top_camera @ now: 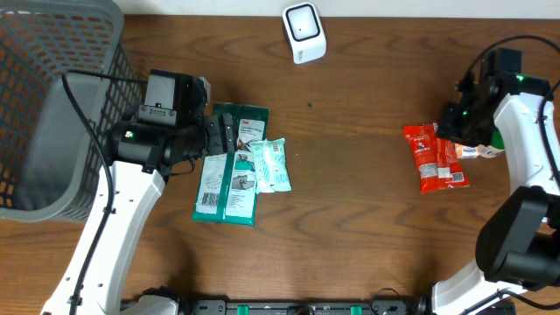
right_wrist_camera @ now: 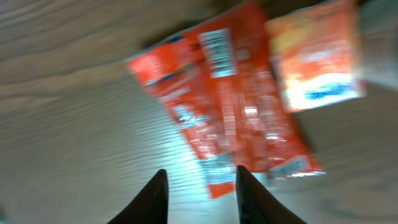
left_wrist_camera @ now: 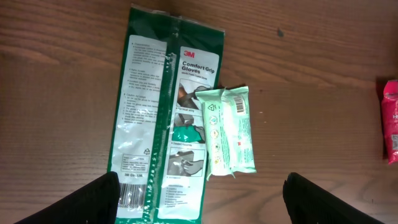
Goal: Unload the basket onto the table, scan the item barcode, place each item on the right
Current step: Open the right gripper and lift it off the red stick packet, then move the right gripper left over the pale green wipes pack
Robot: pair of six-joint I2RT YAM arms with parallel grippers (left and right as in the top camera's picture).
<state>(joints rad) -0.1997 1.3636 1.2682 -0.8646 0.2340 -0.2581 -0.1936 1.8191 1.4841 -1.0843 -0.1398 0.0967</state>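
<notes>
The table (top_camera: 367, 175) is brown with darker wood grain. The glove packet (left_wrist_camera: 149, 93) is dark green with a white panel, white print and a black barcode. The wipes pack (left_wrist_camera: 229, 130) is mint green. The red packet (right_wrist_camera: 236, 106) carries white print and a black-and-white barcode. The orange packet (right_wrist_camera: 314, 56) has white and blue patches. The scanner (top_camera: 304, 32) is white with a dark window. The basket (top_camera: 52, 105) is grey mesh. The left fingers (left_wrist_camera: 93, 199) and right fingers (right_wrist_camera: 155, 199) are black.

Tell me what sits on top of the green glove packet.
A pale mint packet overlaps the right edge of the glove packet, hiding some printed pictures there. Anything beneath the glove packet is covered.
</notes>
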